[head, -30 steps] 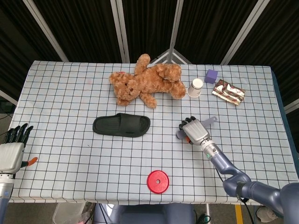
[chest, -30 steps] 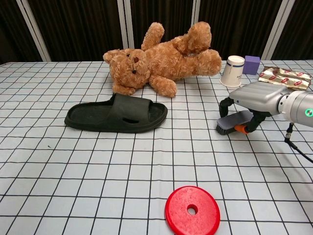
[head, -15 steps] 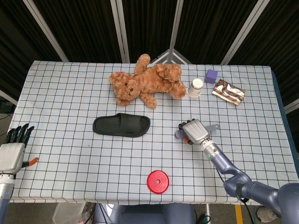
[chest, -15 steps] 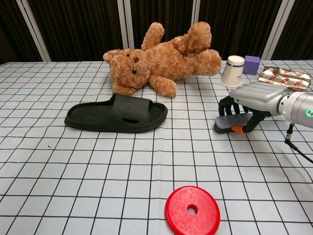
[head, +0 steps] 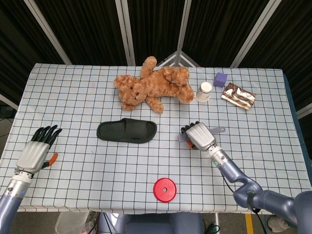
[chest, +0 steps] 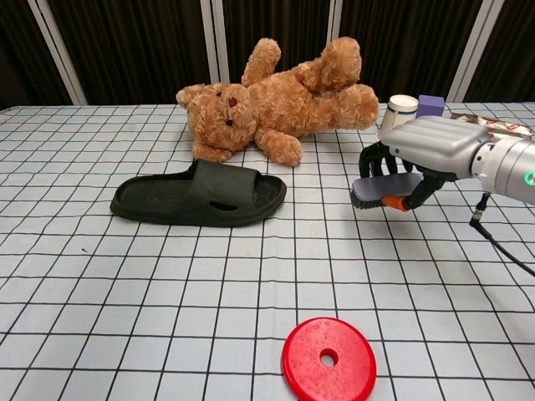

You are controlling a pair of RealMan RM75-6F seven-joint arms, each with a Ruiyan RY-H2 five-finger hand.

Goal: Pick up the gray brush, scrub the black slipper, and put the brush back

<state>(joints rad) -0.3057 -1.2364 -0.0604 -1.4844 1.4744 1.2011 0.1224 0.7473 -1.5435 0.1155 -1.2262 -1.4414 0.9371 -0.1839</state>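
**Brush lifted clear of bench; carry toward slipper under way**

Dark curtains and metal poles are seen behind a checked bench point(head: 73, 97). Over the last second the gray brush point(chest: 378, 188) has been raised from the cloth: it was previously resting on the bench surface and is now held above it, bristles down, and shifted slightly left. The fingers point(chest: 374, 160) of the right hand point(chest: 422, 154) are clamped over the top of the brush body. The handle end is seen projecting to the right in the head view.

The black slipper point(chest: 199, 195) is noted unmoved, lying well to the left of the brush, near the teddy bear point(chest: 276, 98).

The left hand point(head: 35, 152) has been brought further onto the near-left of the bench; its fingers are apart and nothing is held.

The pick-up is judged complete. Transport leftward to the slipper is judged the step now in hand; scrubbing and return of the brush remain outstanding.
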